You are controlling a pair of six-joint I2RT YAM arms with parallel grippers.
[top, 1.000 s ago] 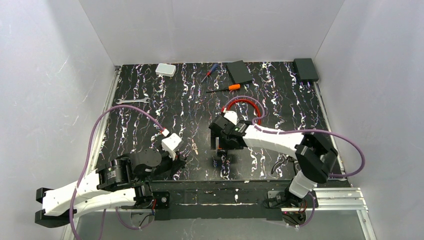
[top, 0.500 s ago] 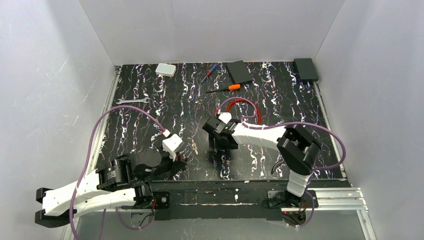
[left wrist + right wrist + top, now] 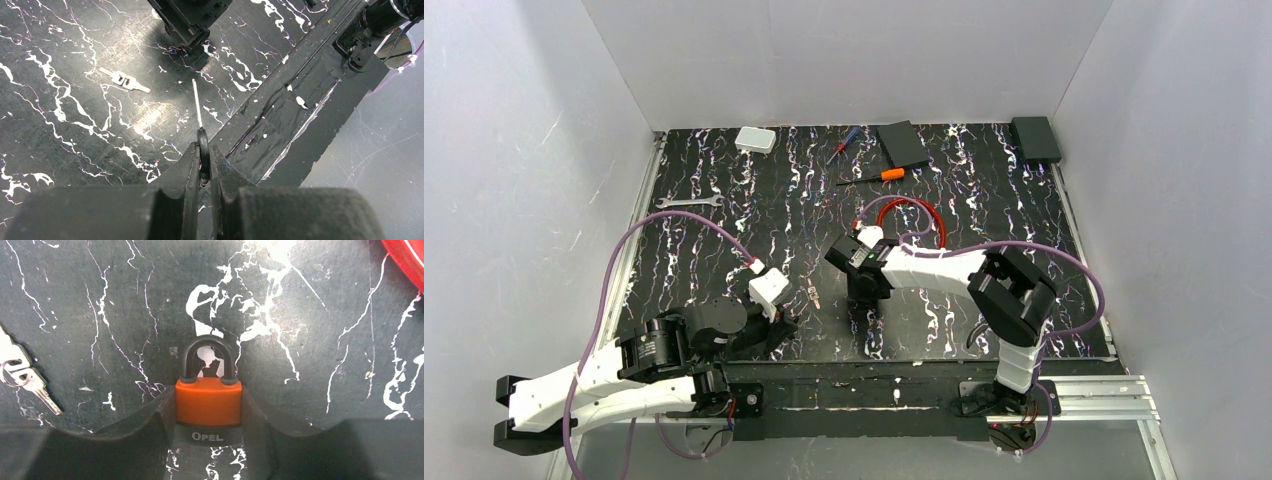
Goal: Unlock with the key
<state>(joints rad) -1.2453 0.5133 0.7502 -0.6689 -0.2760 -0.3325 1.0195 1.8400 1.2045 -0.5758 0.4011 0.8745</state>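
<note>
The right gripper (image 3: 209, 412) straddles the one padlock (image 3: 208, 402), jaws narrow against its orange sides — whether they truly pinch, I cannot tell; grip the body squarely, shackle away from the palm, then offer its base to the left gripper (image 3: 202, 152); that one is clamped on the one key (image 3: 197, 100), bit jutting straight ahead of it; one ring of spare keys (image 3: 22, 375) lies off to the left of the right gripper.

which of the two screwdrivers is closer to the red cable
The orange-handled screwdriver, lying just behind the red cable loop. The smaller red-and-blue screwdriver sits further back, toward the rear wall.
</note>
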